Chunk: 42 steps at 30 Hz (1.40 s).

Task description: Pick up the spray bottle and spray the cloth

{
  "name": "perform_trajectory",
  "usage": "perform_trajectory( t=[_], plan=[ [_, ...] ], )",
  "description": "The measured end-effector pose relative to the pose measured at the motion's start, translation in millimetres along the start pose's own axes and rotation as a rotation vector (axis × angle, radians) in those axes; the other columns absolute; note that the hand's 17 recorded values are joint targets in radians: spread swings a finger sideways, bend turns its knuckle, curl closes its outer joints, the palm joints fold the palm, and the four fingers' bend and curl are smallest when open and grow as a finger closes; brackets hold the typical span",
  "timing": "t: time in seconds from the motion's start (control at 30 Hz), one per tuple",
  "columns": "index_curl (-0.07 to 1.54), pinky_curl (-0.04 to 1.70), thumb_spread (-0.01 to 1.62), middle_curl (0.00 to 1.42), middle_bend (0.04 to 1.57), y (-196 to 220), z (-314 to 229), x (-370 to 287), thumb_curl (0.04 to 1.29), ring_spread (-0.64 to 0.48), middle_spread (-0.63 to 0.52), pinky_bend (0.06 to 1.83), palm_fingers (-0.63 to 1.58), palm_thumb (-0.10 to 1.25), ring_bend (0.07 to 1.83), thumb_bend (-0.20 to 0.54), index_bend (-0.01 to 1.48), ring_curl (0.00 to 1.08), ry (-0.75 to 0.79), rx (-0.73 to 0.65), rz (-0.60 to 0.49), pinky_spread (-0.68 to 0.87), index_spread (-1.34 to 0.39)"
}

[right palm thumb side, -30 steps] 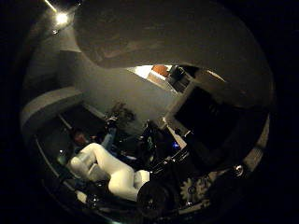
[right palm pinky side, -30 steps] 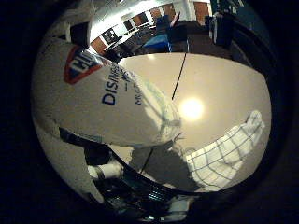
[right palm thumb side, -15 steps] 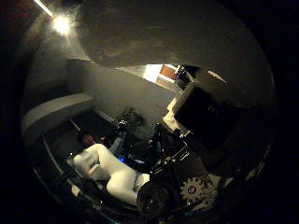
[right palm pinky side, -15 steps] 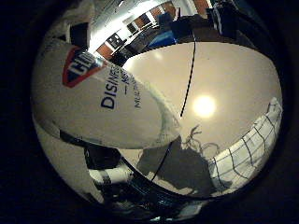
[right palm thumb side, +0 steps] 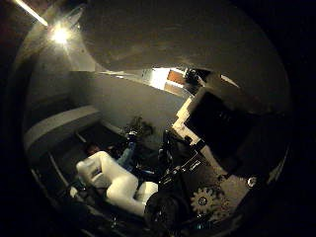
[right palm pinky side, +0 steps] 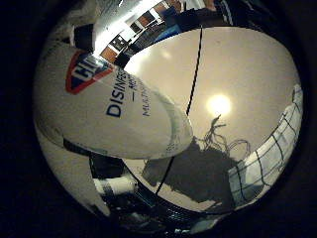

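Bottle (right palm pinky side: 106,114) right up against the palm, its white labelled body filling most of the little-finger view, lifted clear of the pale table (right palm pinky side: 233,59) with its shadow thrown on the tabletop beneath. In the thumb-side view the hand (right palm thumb side: 197,163) shows white curled fingers (right palm thumb side: 116,182) and black geared parts wrapped in close under the bottle's dark underside, so I read it as closed around the bottle, though the actual contact points are hidden.

Checked cloth (right palm pinky side: 270,161) lies on the table off toward the edge of the little-finger view, touching the bottle's shadow.

Now the risks. I can't see the nozzle or trigger at all, so I can't tell where it's aimed; squeeze now and the spray may well land on bare table rather than cloth. Smooth plastic body, too: if the fingers shift to find the trigger, the bottle could rotate or slide in the grasp. A dark seam (right palm pinky side: 195,74) runs across the table, nothing to snag if the bottle comes down low.
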State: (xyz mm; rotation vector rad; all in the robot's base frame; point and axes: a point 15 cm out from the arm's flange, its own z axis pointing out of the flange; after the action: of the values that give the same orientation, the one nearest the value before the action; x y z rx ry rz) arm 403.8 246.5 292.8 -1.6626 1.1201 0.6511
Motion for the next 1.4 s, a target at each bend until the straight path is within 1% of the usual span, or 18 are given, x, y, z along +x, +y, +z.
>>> perform_trajectory(
  t=[0.07, 0.4, 0.53, 0.63, 0.7, 0.77, 0.87, 0.93, 0.97, 1.0, 1.03, 1.07, 1.1, 1.13, 1.17, 1.2, 1.33, 1.4],
  plan=[
    [0.75, 1.01, 0.85, 0.68, 1.36, 7, 5, 7, 0.82, -0.17, -0.1, 1.11, 1.18, 1.04, 1.45, -0.017, 1.14, 0.6, -0.011, -0.002, 0.023, -0.22, -0.21],
    [0.75, 1.01, 0.84, 0.68, 1.36, 33, 30, 31, 0.82, -0.16, -0.1, 1.11, 1.17, 1.03, 1.45, -0.018, 1.13, 0.6, -0.026, -0.064, 0.05, -0.22, -0.21],
    [0.76, 1.01, 0.85, 0.68, 1.36, 40, 38, 34, 0.82, -0.16, -0.1, 1.11, 1.17, 1.02, 1.45, -0.016, 1.13, 0.6, -0.033, -0.082, 0.053, -0.22, -0.2],
    [0.76, 1.01, 0.85, 0.67, 1.35, 38, 40, 31, 0.82, -0.16, -0.1, 1.11, 1.18, 1.02, 1.45, -0.018, 1.13, 0.6, -0.049, -0.068, 0.067, -0.22, -0.2],
    [0.76, 1.0, 0.85, 0.67, 1.35, 38, 43, 30, 0.82, -0.16, -0.1, 1.1, 1.17, 1.0, 1.45, -0.024, 1.12, 0.6, -0.058, -0.063, 0.076, -0.23, -0.2],
    [0.75, 0.97, 0.83, 0.66, 1.32, 38, 43, 31, 0.8, -0.17, -0.11, 1.08, 1.17, 0.93, 1.44, -0.045, 1.09, 0.58, -0.057, -0.062, 0.075, -0.24, -0.21],
    [0.72, 0.89, 0.76, 0.63, 1.26, 42, 42, 31, 0.77, -0.18, -0.13, 1.05, 1.1, 0.85, 1.35, -0.044, 0.94, 0.54, -0.057, -0.079, 0.068, -0.3, -0.24],
    [0.67, 0.83, 0.72, 0.59, 1.13, 46, 43, 29, 0.75, -0.21, -0.16, 1.08, 0.99, 0.81, 1.28, -0.043, 0.69, 0.51, -0.068, -0.098, 0.052, -0.38, -0.28],
    [0.65, 0.81, 0.73, 0.56, 1.03, 50, 43, 27, 0.73, -0.22, -0.18, 1.12, 0.84, 0.81, 1.29, -0.037, 0.55, 0.52, -0.073, -0.112, 0.037, -0.42, -0.31],
    [0.62, 0.79, 0.75, 0.54, 0.95, 53, 43, 27, 0.71, -0.23, -0.2, 1.15, 0.75, 0.81, 1.28, -0.033, 0.43, 0.51, -0.074, -0.125, 0.025, -0.45, -0.35],
    [0.61, 0.78, 0.79, 0.53, 0.88, 56, 43, 28, 0.69, -0.24, -0.21, 1.16, 0.64, 0.81, 1.25, -0.029, 0.38, 0.5, -0.073, -0.141, 0.014, -0.46, -0.39],
    [0.58, 0.76, 0.82, 0.51, 0.85, 58, 42, 29, 0.68, -0.24, -0.22, 1.15, 0.61, 0.81, 1.23, -0.029, 0.34, 0.49, -0.07, -0.15, 0.009, -0.46, -0.41],
    [0.56, 0.74, 0.88, 0.5, 0.79, 60, 42, 30, 0.65, -0.25, -0.22, 1.11, 0.5, 0.79, 1.16, -0.03, 0.32, 0.46, -0.07, -0.156, 0.005, -0.44, -0.44],
    [0.56, 0.73, 0.91, 0.48, 0.74, 61, 42, 30, 0.63, -0.24, -0.22, 1.07, 0.41, 0.78, 1.11, -0.031, 0.34, 0.45, -0.068, -0.161, 0.002, -0.4, -0.46],
    [0.56, 0.72, 0.92, 0.48, 0.72, 62, 42, 31, 0.62, -0.24, -0.21, 1.04, 0.37, 0.76, 1.09, -0.037, 0.36, 0.44, -0.067, -0.168, -0.003, -0.37, -0.47],
    [0.56, 0.7, 0.95, 0.45, 0.66, 63, 42, 30, 0.59, -0.21, -0.19, 0.94, 0.25, 0.72, 1.01, -0.038, 0.4, 0.41, -0.07, -0.175, -0.01, -0.26, -0.47],
    [0.51, 0.63, 0.99, 0.4, 0.52, 64, 38, 26, 0.52, -0.11, -0.11, 0.83, 0.11, 0.69, 0.85, -0.031, 0.38, 0.34, -0.084, -0.183, -0.038, 0.08, -0.46],
    [0.48, 0.59, 0.99, 0.38, 0.48, 63, 36, 27, 0.5, -0.07, -0.07, 0.78, 0.09, 0.68, 0.79, -0.029, 0.34, 0.31, -0.081, -0.179, -0.039, 0.2, -0.45]
  ],
)
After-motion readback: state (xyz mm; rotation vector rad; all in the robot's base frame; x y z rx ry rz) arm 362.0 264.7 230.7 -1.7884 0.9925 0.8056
